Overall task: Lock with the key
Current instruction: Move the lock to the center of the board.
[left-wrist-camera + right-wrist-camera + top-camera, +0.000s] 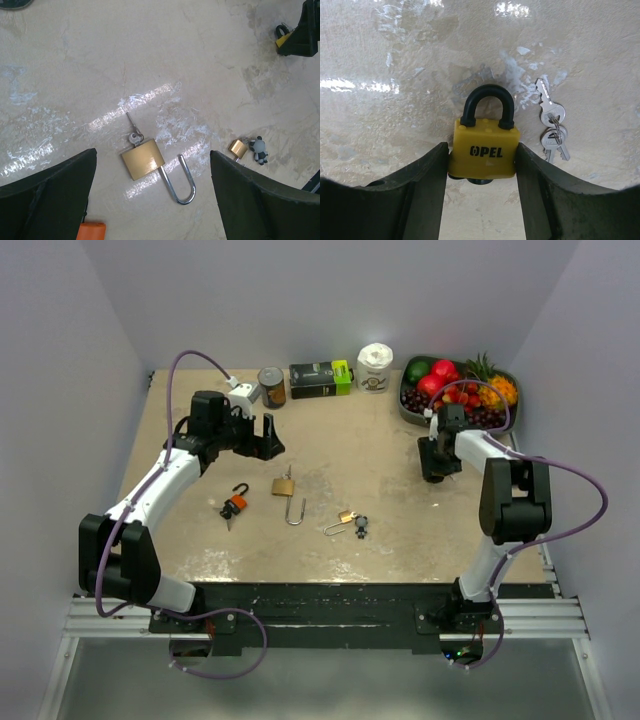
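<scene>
Right gripper (pixel 482 152) fingers (pixel 427 190) pinch yellow plastic padlock with black shackle (pixel 484 150), flat on beige table (pixel 395 115). Best to grip the body square so it can't twist. Silver keys (pixel 552 127) lie just beside it. Left gripper (pixel 152 152) is spread wide above brass padlock with open steel shackle (pixel 143 160). The yellow lock's keyhole is hidden, and the top view hides the lock itself under the arm.

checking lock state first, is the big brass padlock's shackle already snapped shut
No, the brass padlock's steel shackle stands open, one end free of the body.
</scene>
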Robot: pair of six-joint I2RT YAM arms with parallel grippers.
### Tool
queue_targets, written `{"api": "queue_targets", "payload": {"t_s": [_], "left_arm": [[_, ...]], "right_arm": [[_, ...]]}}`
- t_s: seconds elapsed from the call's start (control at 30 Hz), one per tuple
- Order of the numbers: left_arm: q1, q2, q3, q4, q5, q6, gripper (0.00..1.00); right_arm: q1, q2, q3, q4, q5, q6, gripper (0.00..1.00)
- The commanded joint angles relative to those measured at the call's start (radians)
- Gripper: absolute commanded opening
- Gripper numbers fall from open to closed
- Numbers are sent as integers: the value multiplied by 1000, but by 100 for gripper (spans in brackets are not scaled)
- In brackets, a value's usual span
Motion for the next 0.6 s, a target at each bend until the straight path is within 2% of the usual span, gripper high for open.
{"api": "queue_targets", "payload": {"t_s": [0.0, 0.13, 0.23, 0.47, 0.53, 0.57], "left_arm": [[9, -6, 7, 33, 7, -12, 99], [12, -12, 14, 10, 19, 8, 99], [22, -23, 15, 2, 38, 16, 99], [102, -144, -24, 51, 9, -48, 99], [113, -165, -39, 65, 7, -26, 99], [113, -175, -41, 63, -8, 0, 99]], "right_arm": [[15, -31, 12, 6, -27, 33, 59], [15, -57, 21, -9, -26, 43, 78], [16, -85, 52, -26, -45, 49, 86], [42, -203, 164, -44, -84, -21, 92], [59, -249, 165, 23, -78, -126, 99], [61, -301, 149, 63, -90, -159, 99]]}}
